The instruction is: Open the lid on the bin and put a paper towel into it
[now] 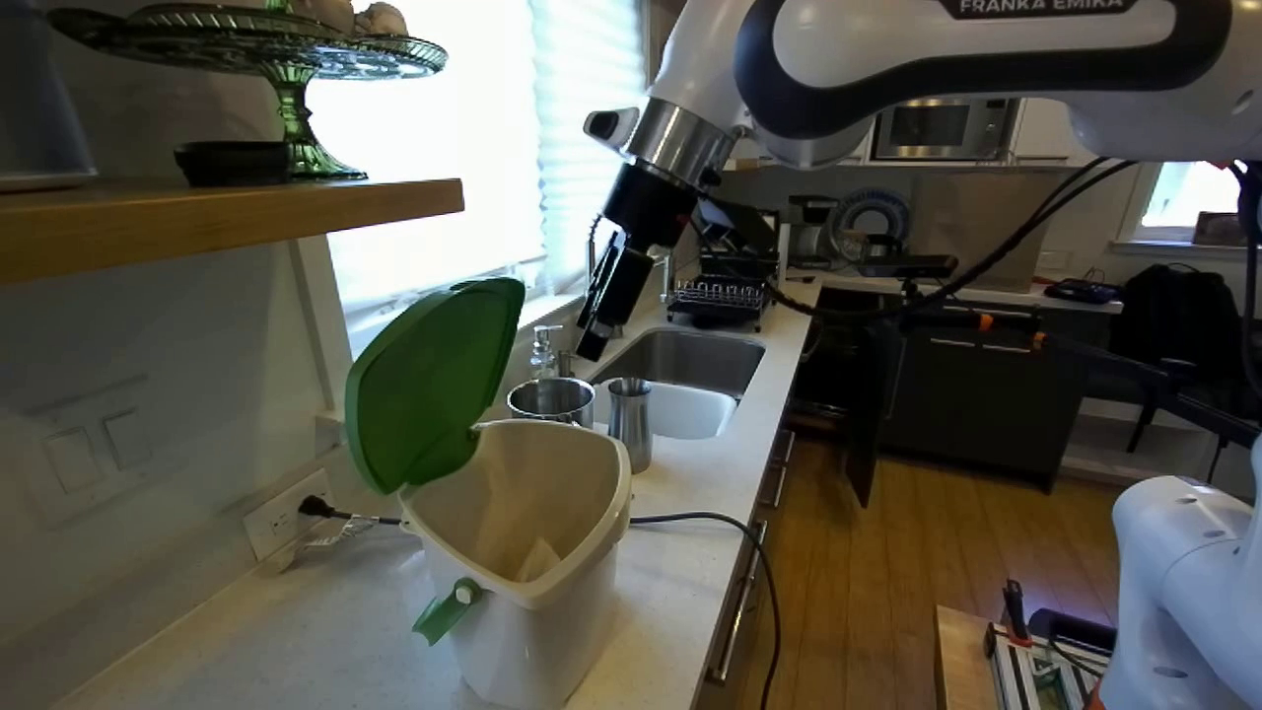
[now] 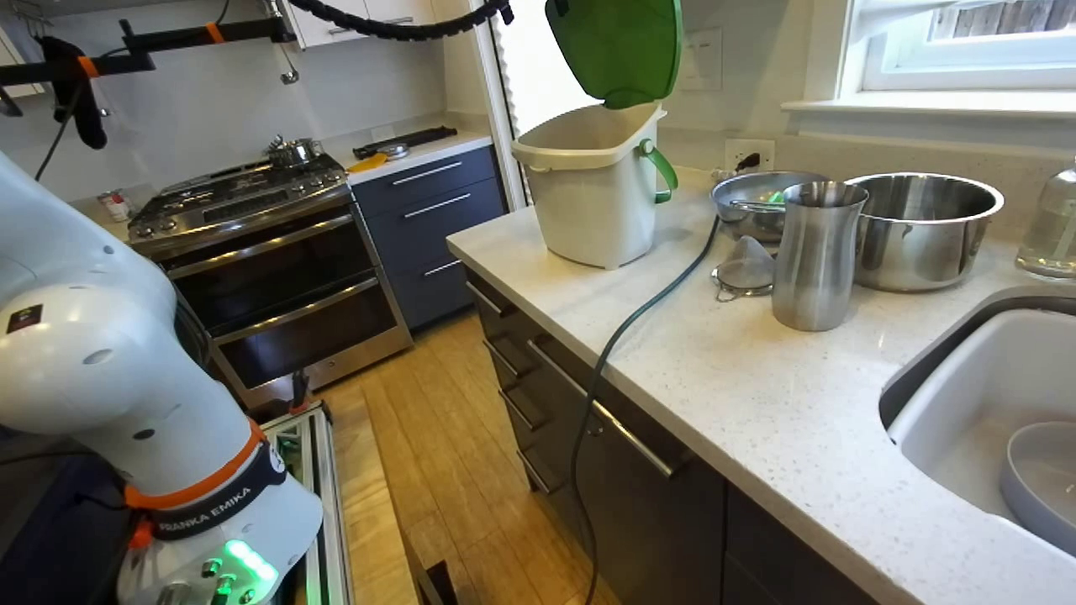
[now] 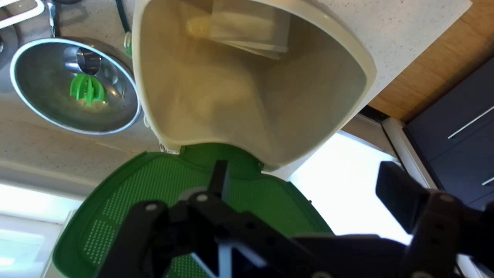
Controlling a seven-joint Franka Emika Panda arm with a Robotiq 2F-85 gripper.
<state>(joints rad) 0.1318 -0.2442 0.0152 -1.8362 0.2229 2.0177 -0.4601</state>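
Observation:
The cream-beige bin [image 1: 537,631] stands upright on the counter, also in an exterior view [image 2: 588,210]. Its green lid [image 1: 424,385] stands open, hinged up at the wall side, also in an exterior view [image 2: 622,50]. In the wrist view I look into the bin [image 3: 224,92], with the perforated inside of the lid [image 3: 127,208] below. A folded whitish paper towel [image 3: 251,31] lies inside the bin, partly seen in an exterior view [image 1: 537,560]. My gripper [image 3: 308,189] is open and empty, in front of the lid in the wrist view; it hangs above the counter [image 1: 594,340].
A metal bowl [image 3: 42,85] with a green piece, a metal pot [image 2: 916,244], a steel pitcher [image 2: 811,260] and a small strainer [image 2: 746,267] stand near the bin. A cable [image 2: 643,311] crosses the counter. A wooden shelf [image 1: 246,222] juts out above; a sink [image 1: 680,360] lies beyond.

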